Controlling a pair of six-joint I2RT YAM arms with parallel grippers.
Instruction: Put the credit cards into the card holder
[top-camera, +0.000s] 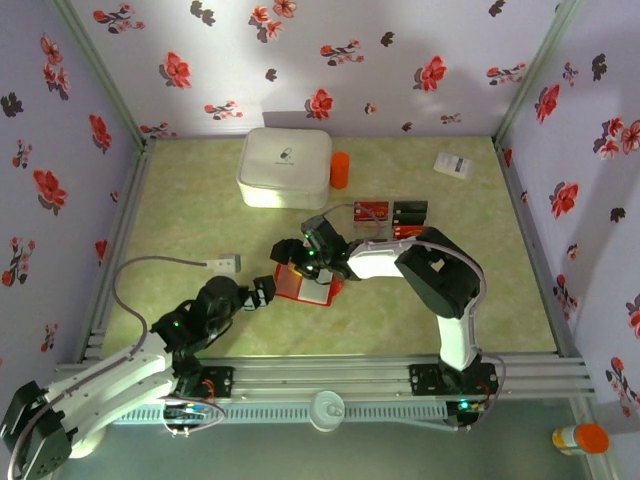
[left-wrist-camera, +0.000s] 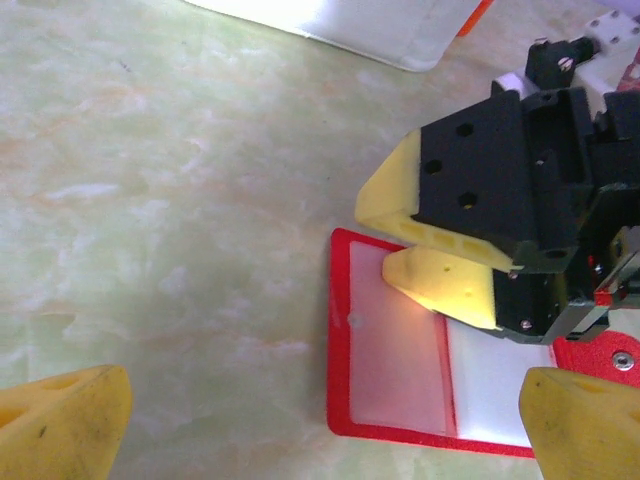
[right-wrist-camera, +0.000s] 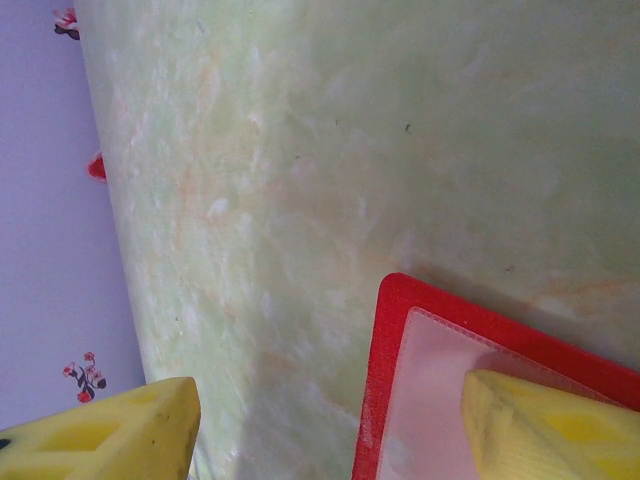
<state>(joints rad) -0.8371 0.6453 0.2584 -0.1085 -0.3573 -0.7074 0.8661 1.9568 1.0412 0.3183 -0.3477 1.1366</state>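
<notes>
The card holder (top-camera: 312, 289), a red wallet, lies open on the table with its pale inside (left-wrist-camera: 395, 350) up. My right gripper (top-camera: 289, 262) is open over the wallet's left end. One yellow fingertip (right-wrist-camera: 545, 425) rests on the pale pocket and the other (right-wrist-camera: 105, 435) hangs over bare table. My left gripper (top-camera: 264, 291) is open just left of the wallet, with its fingers (left-wrist-camera: 62, 420) far apart on either side of the near corner (left-wrist-camera: 345, 420). Several red and black credit cards (top-camera: 396, 213) lie flat behind the right arm.
A big white rounded box (top-camera: 284, 168) and an orange cylinder (top-camera: 339, 170) stand at the back. A small white box with blue print (top-camera: 453, 165) lies at the back right. A white wrist camera with a cable is mounted on my left arm, left of the wallet. Flowered walls enclose the table.
</notes>
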